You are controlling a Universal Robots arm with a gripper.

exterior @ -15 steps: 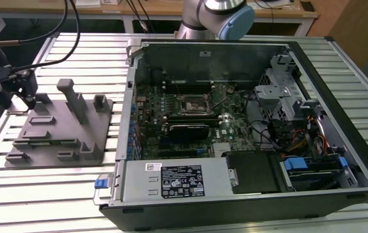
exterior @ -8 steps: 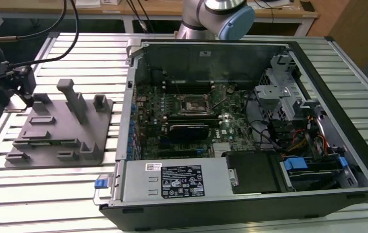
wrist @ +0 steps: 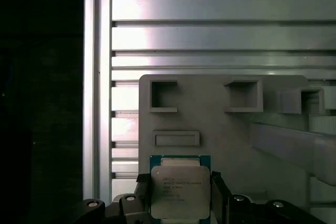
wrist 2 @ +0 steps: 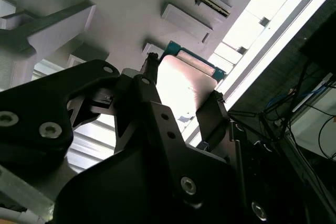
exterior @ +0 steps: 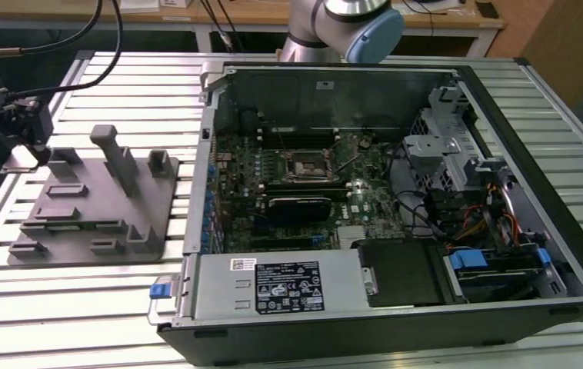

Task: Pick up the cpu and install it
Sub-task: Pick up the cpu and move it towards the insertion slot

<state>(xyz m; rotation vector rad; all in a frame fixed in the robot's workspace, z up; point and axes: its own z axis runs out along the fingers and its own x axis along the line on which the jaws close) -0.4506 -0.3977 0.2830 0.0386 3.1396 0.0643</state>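
- First wrist view: the cpu sat at one corner of the grey fixture.
- The claw pinched the cpu by two opposite side edges at that corner.
- Judged light, stiff, slick-topped and fragile underneath; the thin side edges were the proper hold, under modest pressure.

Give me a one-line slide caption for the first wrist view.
Gripper clamps the cpu by two opposite edges at the grey fixture plate, slatted table behind.

Silvery cpu with teal edge, grey fixture, black jaws
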